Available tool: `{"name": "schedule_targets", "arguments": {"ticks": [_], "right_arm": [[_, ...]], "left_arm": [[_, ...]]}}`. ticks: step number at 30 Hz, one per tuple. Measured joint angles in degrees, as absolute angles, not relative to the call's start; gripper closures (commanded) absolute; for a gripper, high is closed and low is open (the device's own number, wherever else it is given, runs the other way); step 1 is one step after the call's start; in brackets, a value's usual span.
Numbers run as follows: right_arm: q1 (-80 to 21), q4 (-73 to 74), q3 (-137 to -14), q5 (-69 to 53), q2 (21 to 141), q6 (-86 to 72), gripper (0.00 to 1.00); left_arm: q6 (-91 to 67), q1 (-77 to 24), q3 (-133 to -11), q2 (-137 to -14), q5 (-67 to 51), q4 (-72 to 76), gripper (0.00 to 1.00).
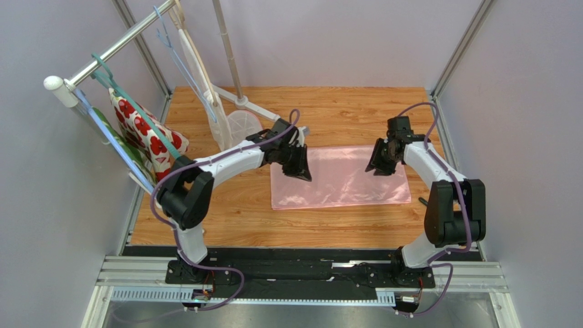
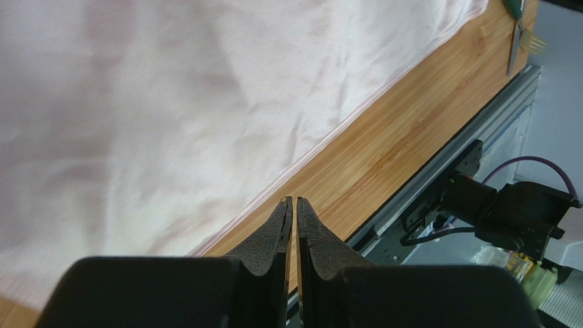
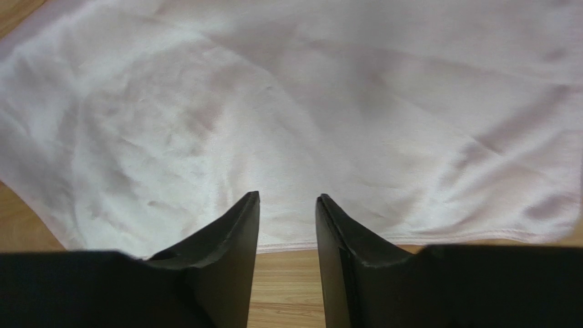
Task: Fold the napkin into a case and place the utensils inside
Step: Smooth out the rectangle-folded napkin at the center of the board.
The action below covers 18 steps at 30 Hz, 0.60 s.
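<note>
The pink napkin (image 1: pixel 340 179) lies flat on the wooden table as a wide rectangle, with soft wrinkles. My left gripper (image 1: pixel 301 171) hangs over its left end. In the left wrist view its jaws (image 2: pixel 295 199) are shut with only a hairline slit and nothing between them, above the napkin's (image 2: pixel 171 116) hem. My right gripper (image 1: pixel 380 164) hovers over the right part. It stands open and empty (image 3: pixel 287 196) just over the napkin's (image 3: pixel 308 102) edge. The utensils show in the left wrist view's top right corner, a fork's yellowish tines (image 2: pixel 534 44) among them.
A clothes rail (image 1: pixel 109 55) with hangers stands at the back left, carrying a white cloth with red flowers (image 1: pixel 147 137) and a green cloth (image 1: pixel 126 154). A white stand's base (image 1: pixel 239 123) sits behind the left gripper. Metal frame posts and grey walls enclose the table.
</note>
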<state>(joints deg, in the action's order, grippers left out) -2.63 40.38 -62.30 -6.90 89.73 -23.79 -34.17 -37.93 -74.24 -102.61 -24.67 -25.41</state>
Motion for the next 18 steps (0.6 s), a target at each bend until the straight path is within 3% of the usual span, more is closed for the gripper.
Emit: {"name": "schedule_targets", "arguments": {"ticks": [3,6,18], "right_arm": [[-6.3,38.7,-62.3,-10.2,91.6,-25.1,0.92],[-9.8,37.2,-61.7,-12.2,92.6,-26.1,1.00],[-20.3,31.7,-51.3,-15.4,93.4,-29.4,1.00]], "left_arm": [[-36.1,-40.8,-77.7,-108.2,-26.3,-21.9,0.90],[-37.3,-42.7,-79.4,-112.2,-26.8,-20.1,0.92],[-37.7,-43.7,-79.7,-114.4,-26.5,-19.4,0.93]]}}
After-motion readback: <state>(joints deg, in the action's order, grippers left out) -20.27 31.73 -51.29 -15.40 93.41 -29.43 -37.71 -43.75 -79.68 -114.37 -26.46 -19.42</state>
